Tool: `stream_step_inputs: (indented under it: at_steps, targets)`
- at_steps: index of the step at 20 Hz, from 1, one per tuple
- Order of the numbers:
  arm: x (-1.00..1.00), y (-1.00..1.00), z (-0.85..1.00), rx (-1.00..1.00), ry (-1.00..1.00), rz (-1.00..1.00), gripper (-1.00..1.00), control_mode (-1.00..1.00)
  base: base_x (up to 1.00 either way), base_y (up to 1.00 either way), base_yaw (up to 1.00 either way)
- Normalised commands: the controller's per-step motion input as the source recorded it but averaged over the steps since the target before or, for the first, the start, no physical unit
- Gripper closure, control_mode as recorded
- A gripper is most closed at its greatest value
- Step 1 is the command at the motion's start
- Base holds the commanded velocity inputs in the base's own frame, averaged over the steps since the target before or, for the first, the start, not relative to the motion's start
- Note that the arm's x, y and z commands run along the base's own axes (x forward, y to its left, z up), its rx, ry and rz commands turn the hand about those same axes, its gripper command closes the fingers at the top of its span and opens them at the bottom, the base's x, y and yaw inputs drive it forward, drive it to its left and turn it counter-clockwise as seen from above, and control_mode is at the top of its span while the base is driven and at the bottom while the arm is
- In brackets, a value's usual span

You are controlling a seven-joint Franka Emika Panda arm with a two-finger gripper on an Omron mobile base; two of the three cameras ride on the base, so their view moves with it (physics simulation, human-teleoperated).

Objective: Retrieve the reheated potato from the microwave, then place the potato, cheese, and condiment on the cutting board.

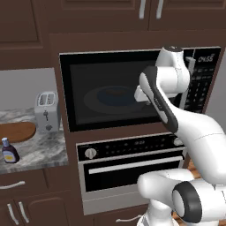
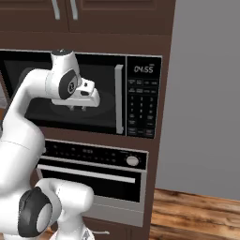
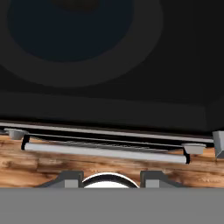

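The microwave (image 1: 110,92) has a dark, shiny glass door, right in front of the gripper (image 2: 77,107). The gripper looks like smooth white plastic. Off to the hand's left, the cutting board (image 1: 16,131) is smooth reddish-brown wood. It lies on a counter (image 1: 39,148) of speckled grey stone. The toaster (image 1: 47,111) looks like pale shiny metal. Below the hand, the oven handle (image 3: 105,153) is a smooth grey metal bar. The floor (image 2: 197,211) is brown wood planks.

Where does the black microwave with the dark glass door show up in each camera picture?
Left base view: the black microwave with the dark glass door fills the centre, partly behind the white arm.
Right base view: it sits upper left, keypad at its right.
Hand view: its dark glass covers the upper half.
Shared landmark: the oven's silver bar handle below it.
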Motion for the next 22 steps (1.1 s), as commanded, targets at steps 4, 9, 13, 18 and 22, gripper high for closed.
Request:
stream_step_inputs:
  at_steps: [4, 9, 13, 18, 22]
  targets:
    - [-0.13, -0.02, -0.01, 0.00, -0.01, 0.00, -1.00, -1.00, 0.00, 0.00, 0.00]
    - [-0.47, -0.20, -0.03, 0.07, -0.32, -0.09, -1.00, -1.00, 0.00, 0.00, 0.00]
    - [-0.41, -0.37, 0.03, 0.19, -0.33, -0.08, -1.00, -1.00, 0.00, 0.00, 0.00]
    - [-0.35, -0.46, 0.11, 0.18, -0.28, -0.03, -1.00, -1.00, 0.00, 0.00, 0.00]
    - [-0.23, -0.52, 0.24, 0.07, -0.06, 0.00, -1.00, -1.00, 0.00, 0.00, 0.00]
